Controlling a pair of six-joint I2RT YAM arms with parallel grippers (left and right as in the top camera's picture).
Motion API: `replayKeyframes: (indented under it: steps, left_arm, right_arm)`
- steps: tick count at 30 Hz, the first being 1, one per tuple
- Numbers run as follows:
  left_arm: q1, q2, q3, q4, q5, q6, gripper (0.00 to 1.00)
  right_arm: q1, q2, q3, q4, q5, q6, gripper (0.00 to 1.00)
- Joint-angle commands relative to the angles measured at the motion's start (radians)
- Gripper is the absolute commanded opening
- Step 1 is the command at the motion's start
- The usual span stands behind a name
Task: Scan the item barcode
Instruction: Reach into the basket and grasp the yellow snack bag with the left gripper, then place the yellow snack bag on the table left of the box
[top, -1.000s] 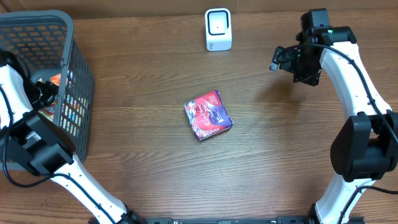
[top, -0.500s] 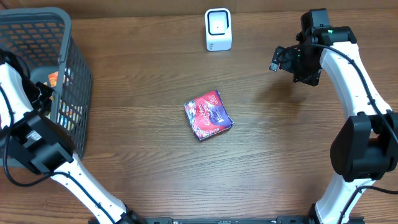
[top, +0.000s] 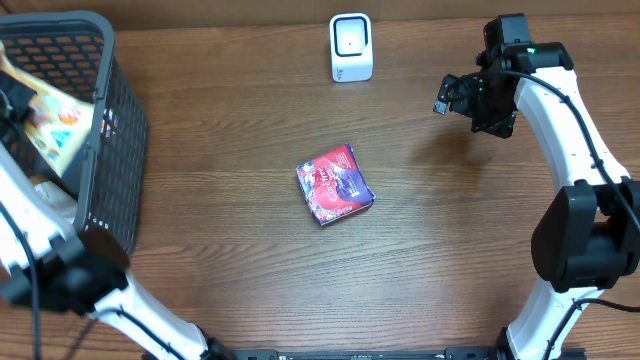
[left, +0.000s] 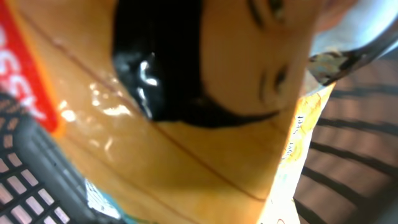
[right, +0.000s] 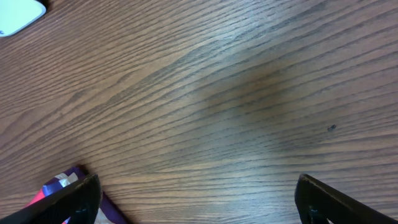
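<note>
Over the dark grey mesh basket (top: 112, 120), left pincer (top: 16, 102) grips a yellow-orange printed packet (top: 50, 130); right pincer (right: 196, 190) hangs wide open.

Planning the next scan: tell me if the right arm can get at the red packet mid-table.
Probably yes. The right arm hangs with fingers open over bare table, and nothing lies between it and the red packet.

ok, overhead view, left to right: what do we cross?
basket → red packet → right claw
</note>
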Motion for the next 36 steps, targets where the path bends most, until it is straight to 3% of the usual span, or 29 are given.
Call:
replayKeyframes:
  steps: [1, 7, 12, 16, 19, 21, 25, 30, 33, 36]
  left_arm:
    - [-0.093, -0.193, 0.039, -0.001, 0.136, -0.002, 0.04]
    - [-0.360, -0.233, 0.035, -0.032, 0.175, 0.029, 0.04]
    - [-0.613, -0.157, -0.024, -0.077, 0.093, 0.031, 0.04]
    - [-0.748, -0.071, -0.085, -0.092, -0.122, 0.025, 0.04]
    - [-0.799, -0.002, -0.098, -0.134, -0.325, -0.056, 0.04]
    - [-0.814, 0.066, -0.100, -0.175, -0.385, -0.085, 0.04]
    - [-0.814, 0.135, -0.161, -0.175, -0.181, -0.019, 0.04]
    - [-0.814, 0.177, -0.279, -0.175, -0.148, -0.002, 0.04]
    - [-0.814, 0.179, -0.321, -0.175, -0.087, 0.048, 0.30]
    - [-0.813, 0.178, -0.321, -0.175, 0.006, 0.112, 0.44]
  right_arm:
    - [0.000, -0.027, 0.028, 0.002, 0.006, 0.004, 1.00]
    - [0.000, -0.027, 0.028, 0.002, 0.006, 0.004, 1.00]
    - [0.000, -0.027, 0.028, 0.002, 0.006, 0.004, 1.00]
    - [0.000, -0.027, 0.028, 0.002, 0.006, 0.004, 1.00]
    - [0.000, -0.027, 0.028, 0.002, 0.006, 0.004, 1.00]
    - [0.000, -0.027, 0.028, 0.002, 0.006, 0.004, 1.00]
    - [0.000, -0.027, 0.028, 0.002, 0.006, 0.004, 1.00]
    - [0.000, -0.027, 0.028, 0.002, 0.006, 0.004, 1.00]
    - [0.000, -0.027, 0.028, 0.002, 0.006, 0.004, 1.00]
    - [0.000, -0.027, 0.028, 0.002, 0.006, 0.004, 1.00]
